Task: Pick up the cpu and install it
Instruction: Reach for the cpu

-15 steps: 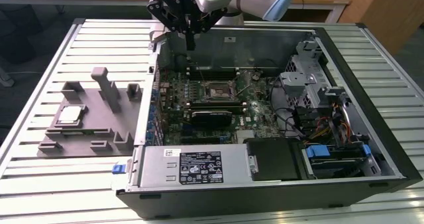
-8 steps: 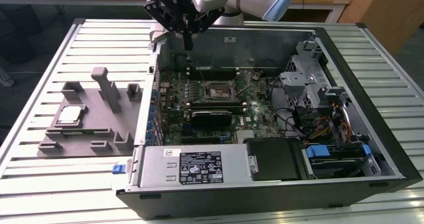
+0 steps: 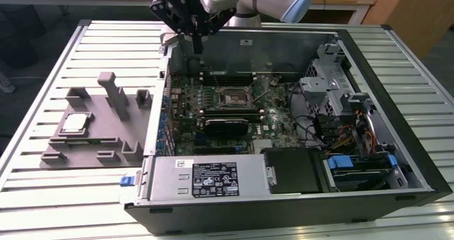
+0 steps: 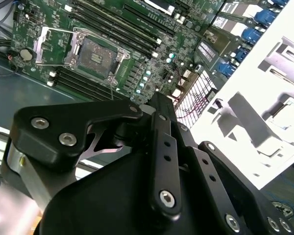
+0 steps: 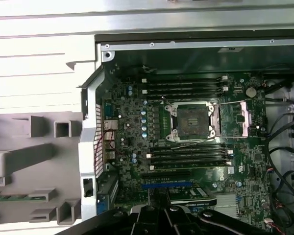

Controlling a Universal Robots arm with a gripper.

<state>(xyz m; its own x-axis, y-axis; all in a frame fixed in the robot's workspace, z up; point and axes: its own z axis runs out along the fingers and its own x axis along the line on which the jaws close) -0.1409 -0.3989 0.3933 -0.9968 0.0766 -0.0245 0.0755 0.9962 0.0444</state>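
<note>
The cpu, a small silvery square chip, lies in a recess of the grey plastic fixture at the exterior view's left, outside the computer case. My gripper hangs above the back left corner of the open case, fingers pointing down, shut with nothing between them. It is well apart from the cpu and higher than the motherboard. The motherboard socket stands open with its metal latch plate flipped back, as both wrist views show. The gripper's black linkage fills the foreground of the second wrist view.
The case lies on its side on a slatted white table. A power supply, drive cage and cable bundles crowd its near and right parts. RAM slots flank the socket. The fixture's tall post stands near the cpu.
</note>
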